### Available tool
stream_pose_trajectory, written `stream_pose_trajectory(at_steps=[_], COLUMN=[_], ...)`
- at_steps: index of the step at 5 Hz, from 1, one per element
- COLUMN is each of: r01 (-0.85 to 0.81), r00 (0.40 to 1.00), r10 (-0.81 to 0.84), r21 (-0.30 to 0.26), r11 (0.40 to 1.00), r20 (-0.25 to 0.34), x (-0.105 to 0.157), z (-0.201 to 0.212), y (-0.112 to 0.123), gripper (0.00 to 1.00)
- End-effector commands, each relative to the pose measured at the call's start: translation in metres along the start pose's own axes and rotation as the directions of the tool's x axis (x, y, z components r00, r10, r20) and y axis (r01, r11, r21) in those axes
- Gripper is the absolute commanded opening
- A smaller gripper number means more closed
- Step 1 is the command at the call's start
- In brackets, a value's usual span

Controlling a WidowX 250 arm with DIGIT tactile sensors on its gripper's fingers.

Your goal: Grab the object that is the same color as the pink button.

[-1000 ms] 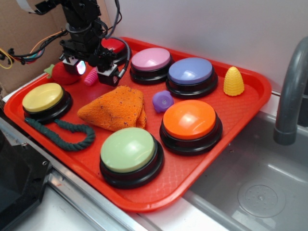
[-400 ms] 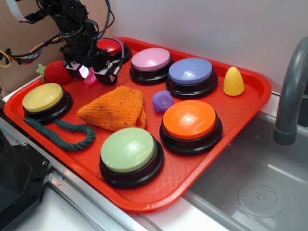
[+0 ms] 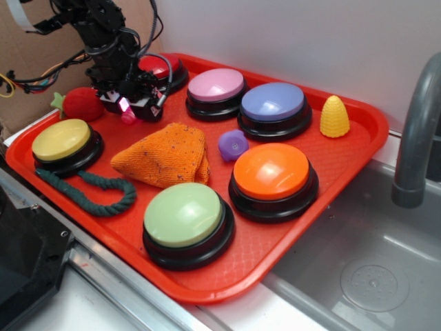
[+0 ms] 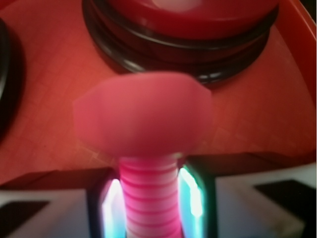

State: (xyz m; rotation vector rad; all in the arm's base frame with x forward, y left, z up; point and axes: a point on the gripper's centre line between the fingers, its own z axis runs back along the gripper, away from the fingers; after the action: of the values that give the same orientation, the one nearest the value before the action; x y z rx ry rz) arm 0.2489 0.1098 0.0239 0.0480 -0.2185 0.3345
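My hand (image 3: pixel 128 108) is pinched on the ribbed shaft of the pink bolt (image 4: pixel 148 148), which sits at about ten o'clock on the red tray (image 3: pixel 358 138), just in front of the red button (image 4: pixel 183 29) and beside the plush strawberry (image 3: pixel 81 103). In the wrist view the shaft runs down between my two glowing pads (image 4: pixel 113 208), with the flat head sticking out ahead of them and blurred by closeness. The main risk, as I judge it, is slip: the bolt is hard, smooth plastic, its threads give only thin ridges to bite, and the wide head puts weight ahead of the grip, so a quick lift could let it pivot or squirt forward. I cannot tell whether the bolt is touching the tray, so dragging it across the textured, cross-hatched surface could also twist it loose. The red button's black base stands close ahead of the head; a forward nudge would knock the head against it. The orange knitted cloth (image 3: pixel 164 156), soft and fuzzy, lies just toward five o'clock from my hand and could snag a finger if I swing that way. The pink button (image 3: pixel 216 85), a glossy pale dome on a black base, sits at three o'clock from my hand, well clear.
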Motion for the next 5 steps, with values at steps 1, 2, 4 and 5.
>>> stream_pose_trajectory(at_steps=[1,2,4,5], r01=[0.036,0.026,0.123,0.110], r00=[0.995,1.000,0.973,0.971], r10=[-0.033,-0.027,-0.156,-0.146], r21=[-0.031,-0.046,-0.188,-0.190], r11=[0.999,0.999,0.974,0.976], r20=[0.092,-0.007,-0.170,-0.187], x=[0.018,0.021,0.000,-0.008], z=[0.075,0.125,0.179,0.185], y=[0.000,-0.020,-0.075,-0.076], gripper=[0.00,0.00,0.00,0.00])
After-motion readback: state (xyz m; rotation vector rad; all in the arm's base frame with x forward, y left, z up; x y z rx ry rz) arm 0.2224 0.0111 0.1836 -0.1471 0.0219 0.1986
